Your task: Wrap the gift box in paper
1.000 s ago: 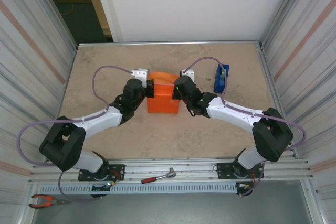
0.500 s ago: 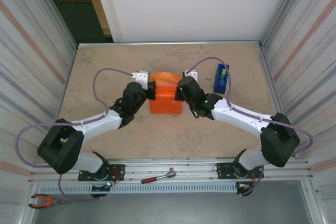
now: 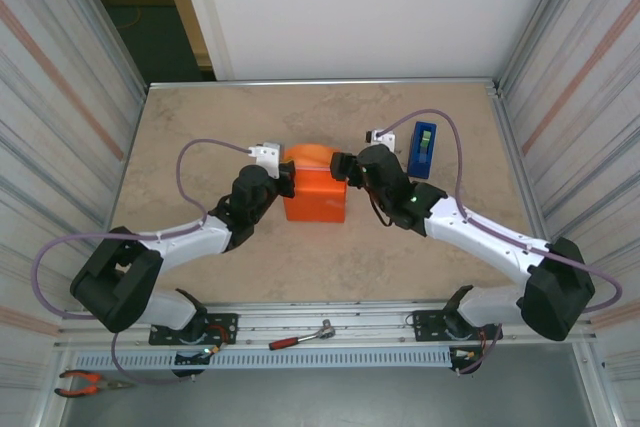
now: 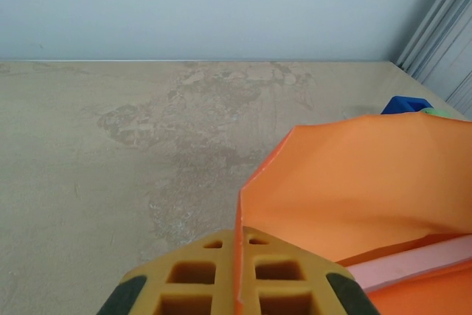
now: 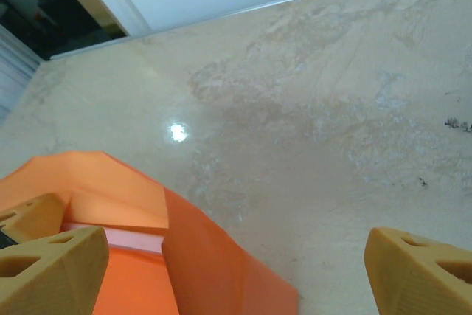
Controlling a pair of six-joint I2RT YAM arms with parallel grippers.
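Right arm swings outward; right gripper (image 3: 341,167) at right edge of paper (image 3: 316,199), fingers spread, gripping nothing. Left gripper (image 3: 286,176) pinches left flap. Gift box (image 4: 414,261) inside folded paper, mid-table. Judgement: right flap released, unsecured.

— How's the light?
— Bright and even, coming from above. Shadows on the table (image 3: 200,127) are soft and stay close under the arms (image 3: 190,237). The doorway (image 3: 125,7) in the far corner is dark.
— Any glare?
— One small white spot (image 5: 177,132) on the tabletop in the right wrist view. The paper (image 4: 354,175) is vivid, shaded a little inside its fold.
— Sharpness?
— The overhead view is crisp, though the side walls (image 3: 575,97) lean outward. Up close, the yellow fingers (image 5: 420,271) look soft.
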